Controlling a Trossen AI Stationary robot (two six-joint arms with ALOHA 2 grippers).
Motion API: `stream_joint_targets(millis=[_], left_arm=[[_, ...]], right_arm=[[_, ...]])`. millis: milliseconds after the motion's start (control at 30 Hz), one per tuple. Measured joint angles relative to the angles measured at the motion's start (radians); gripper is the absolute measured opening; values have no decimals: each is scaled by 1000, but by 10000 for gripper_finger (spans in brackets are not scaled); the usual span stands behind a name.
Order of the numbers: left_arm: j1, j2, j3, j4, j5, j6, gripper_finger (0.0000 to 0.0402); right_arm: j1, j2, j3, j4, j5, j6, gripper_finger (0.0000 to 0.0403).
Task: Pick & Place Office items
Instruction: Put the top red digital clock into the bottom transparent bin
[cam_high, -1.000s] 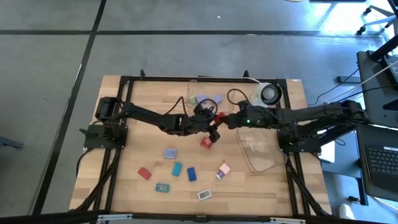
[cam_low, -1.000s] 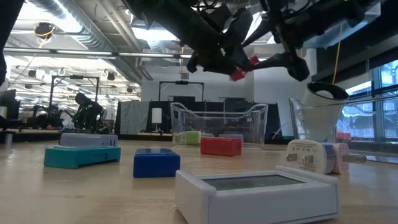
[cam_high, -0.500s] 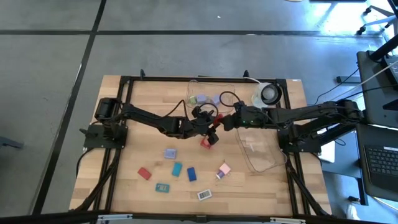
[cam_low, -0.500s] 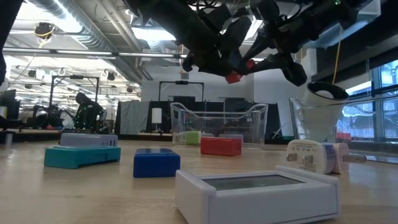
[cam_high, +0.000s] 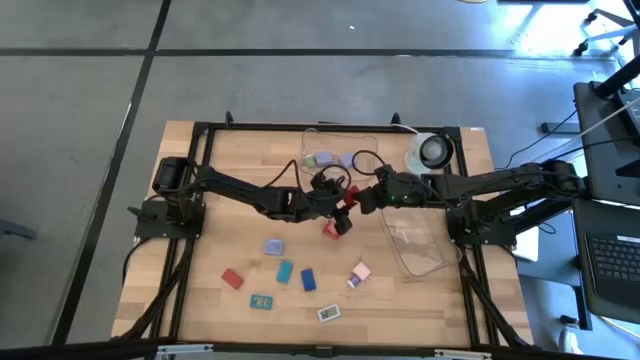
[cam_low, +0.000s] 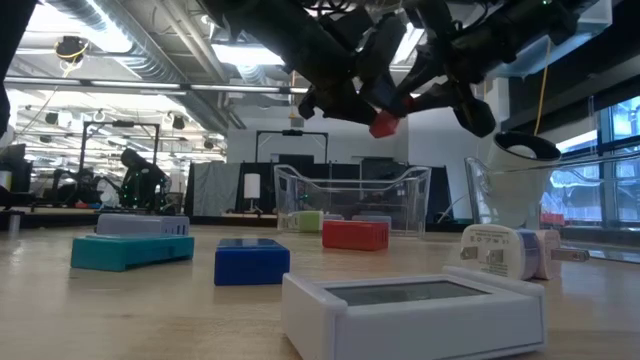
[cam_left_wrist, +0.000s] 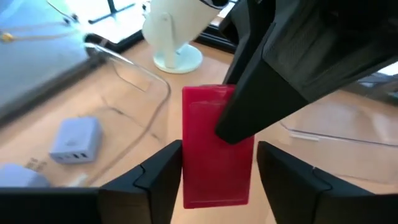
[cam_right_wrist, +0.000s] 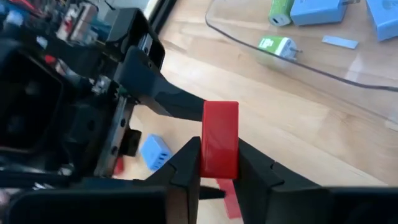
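A red block (cam_low: 384, 125), one of the office items, hangs in the air over the middle of the table between my two grippers. My right gripper (cam_right_wrist: 219, 169) comes from the right and is shut on it. My left gripper (cam_left_wrist: 217, 180) comes from the left. Its fingers stand on either side of the block's other end, and a thin gap shows beside one finger. A second red block (cam_high: 333, 228) lies flat on the table just below. Other small pieces lie toward the near edge, among them a lavender one (cam_high: 273, 246) and a blue one (cam_high: 309, 280). My right gripper pinches the red block's two broad faces (cam_right_wrist: 219, 155) between its two fingers, at the end that points toward the table's right. The fingers (cam_left_wrist: 292, 68) come about level from the right. The block is lifted clear of the table.
A clear tub (cam_high: 318, 135) at the far middle holds green and lavender pieces. A second clear tub (cam_high: 415, 250) lies at the right. A round white-and-black object (cam_high: 432, 150) stands at the far right. Teal, red, white and pink pieces (cam_high: 360, 272) are scattered near the front.
My right gripper has moved a little toward the table's left, onto the red block that my left gripper held up, and has shut on it. The left gripper's fingers have then spread apart slightly. The block stays in the air at about the same place.
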Motion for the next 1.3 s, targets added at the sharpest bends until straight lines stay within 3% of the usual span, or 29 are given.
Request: stream_joint_targets(millis=[167, 333, 533, 767, 1033, 1167, 1300], left_arm=[[0, -18, 0, -14, 40, -70, 235], [-2, -40, 2, -15, 45, -92, 258], [-2, -58, 2, -34, 43, -94, 262], [-8, -58, 1, -101, 77, -139, 261], [-8, -58, 1, -262, 99, -224, 260], [-11, -58, 1, -302, 102, -231, 262], [-16, -58, 1, -382, 192, -239, 262]], right_arm=[[-23, 0, 0, -58, -27, -32, 63], [-52, -27, 0, -117, -118, -78, 77], [-53, -110, -1, -242, -254, -121, 70], [20, -251, -2, -461, -404, -129, 74], [98, -320, -2, -822, -357, -79, 69], [115, -285, -2, -887, -259, -78, 71], [116, -229, -2, -906, -165, -76, 78]])
